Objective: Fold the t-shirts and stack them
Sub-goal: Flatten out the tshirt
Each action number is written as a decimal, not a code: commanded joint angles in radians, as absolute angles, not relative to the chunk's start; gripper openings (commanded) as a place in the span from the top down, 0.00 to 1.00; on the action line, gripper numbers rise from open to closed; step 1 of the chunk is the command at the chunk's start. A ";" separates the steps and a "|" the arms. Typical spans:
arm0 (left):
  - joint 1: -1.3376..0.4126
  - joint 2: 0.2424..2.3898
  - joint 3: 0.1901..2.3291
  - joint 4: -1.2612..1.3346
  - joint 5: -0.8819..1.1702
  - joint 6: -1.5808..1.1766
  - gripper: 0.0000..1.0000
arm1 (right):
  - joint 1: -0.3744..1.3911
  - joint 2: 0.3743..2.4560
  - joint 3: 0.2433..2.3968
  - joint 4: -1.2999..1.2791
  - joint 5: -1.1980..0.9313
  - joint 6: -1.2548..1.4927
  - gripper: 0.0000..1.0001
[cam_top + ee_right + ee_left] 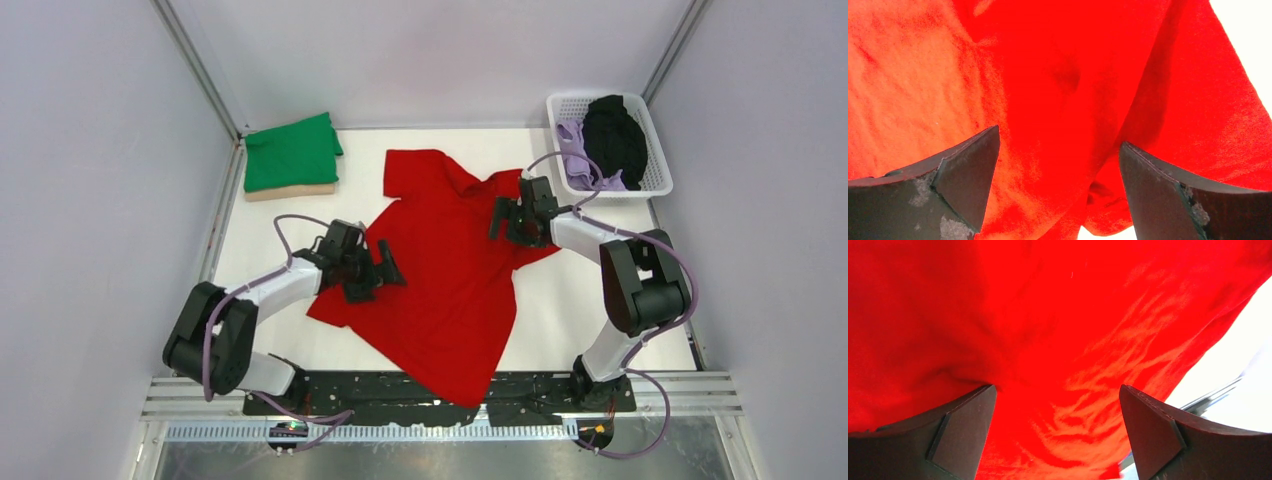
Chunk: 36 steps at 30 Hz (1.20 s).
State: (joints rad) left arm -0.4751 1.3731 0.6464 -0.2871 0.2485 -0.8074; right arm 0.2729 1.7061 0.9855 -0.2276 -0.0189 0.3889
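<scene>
Red t-shirt [450,280] lies spread out, a bit skewed and wrinkly. Left gripper [388,270] sits over its left edge with jaws wide apart, nothing between them. Right gripper [498,217] is over its right sleeve, same deal. Folded green t-shirt [292,152] sits on a tan one [290,190], off its far-left side.

Table top [555,320]: white, matte, evenly lit, soft shadows only. Pale grey-lilac panels enclose it: left wall [100,150], back wall [430,50], right wall [770,150]. Aluminium posts stand at the left rear corner [198,70] and the right rear corner [667,50]. Ribbed metal rail [705,398] along the near edge.
</scene>
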 commanded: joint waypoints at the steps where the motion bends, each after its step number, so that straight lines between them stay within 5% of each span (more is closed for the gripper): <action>1: -0.327 1.534 0.686 -0.172 0.260 -0.836 0.00 | 0.241 1.660 0.943 -0.099 -0.026 0.442 0.05; 11: -0.151 1.657 0.980 -0.413 0.108 -0.721 0.00 | 0.223 1.545 0.718 -0.080 -0.141 0.482 0.05; 21: -0.149 1.502 1.029 -0.617 -0.085 -0.653 0.00 | 0.523 1.206 0.591 -0.650 -0.217 0.529 0.05; 27: -0.150 1.387 1.014 -0.623 -0.029 -0.605 0.01 | 0.716 1.119 0.692 -0.810 -0.310 0.485 0.05; 36: -0.275 1.357 0.860 -0.419 0.266 -0.697 0.00 | 0.594 1.198 0.936 -0.662 0.020 0.372 0.04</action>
